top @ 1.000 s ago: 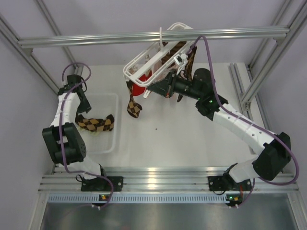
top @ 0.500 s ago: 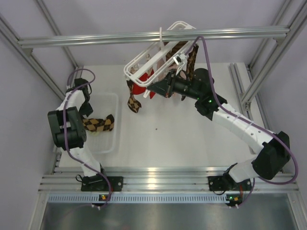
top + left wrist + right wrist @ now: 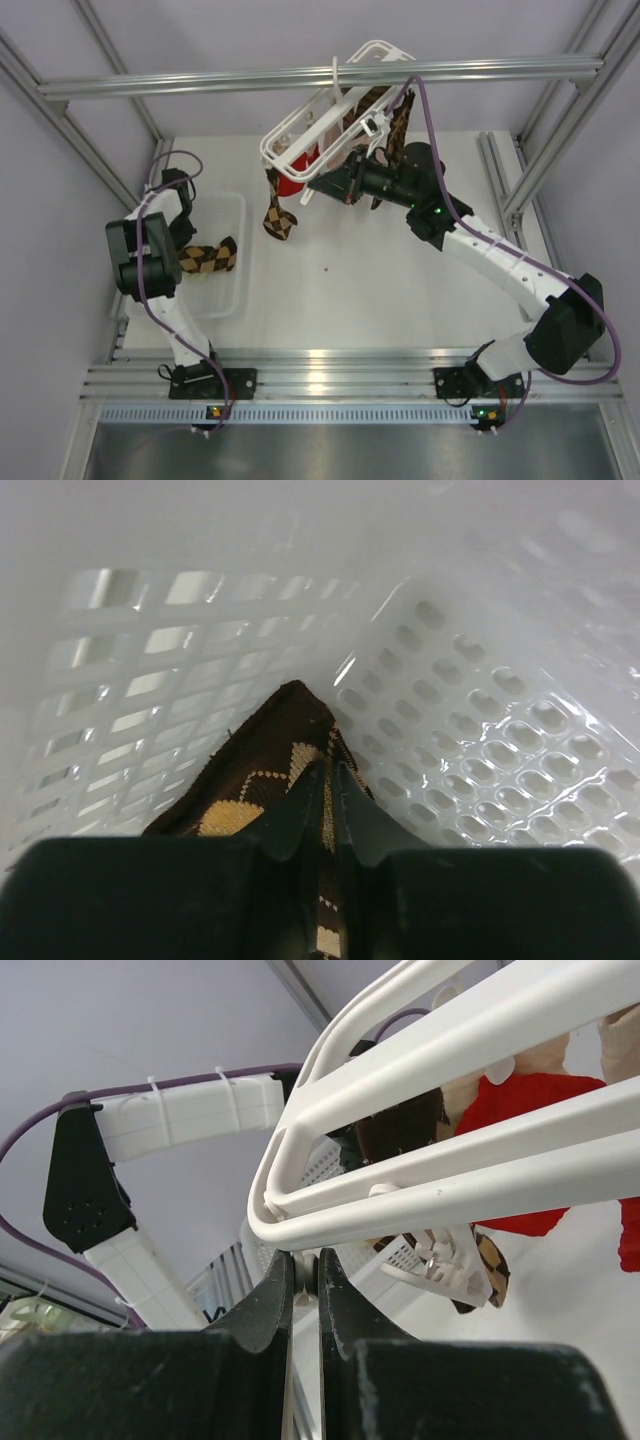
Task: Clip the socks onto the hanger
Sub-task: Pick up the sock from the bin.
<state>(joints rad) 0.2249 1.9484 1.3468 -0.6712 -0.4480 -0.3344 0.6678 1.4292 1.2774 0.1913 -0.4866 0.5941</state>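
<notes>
Our left fingers [image 3: 329, 780] have just clenched on the basket [image 3: 480, 720] sock [image 3: 262, 765]. Right fingers [image 3: 325, 186] grip the hanger [image 3: 300, 140], already lifted.

Reads dk brown/tan diamond check on socks [image 3: 205, 259], white on hanger [image 3: 271, 150] & basket [image 3: 240, 250], plain red on odd sock [image 3: 290, 186].
</notes>
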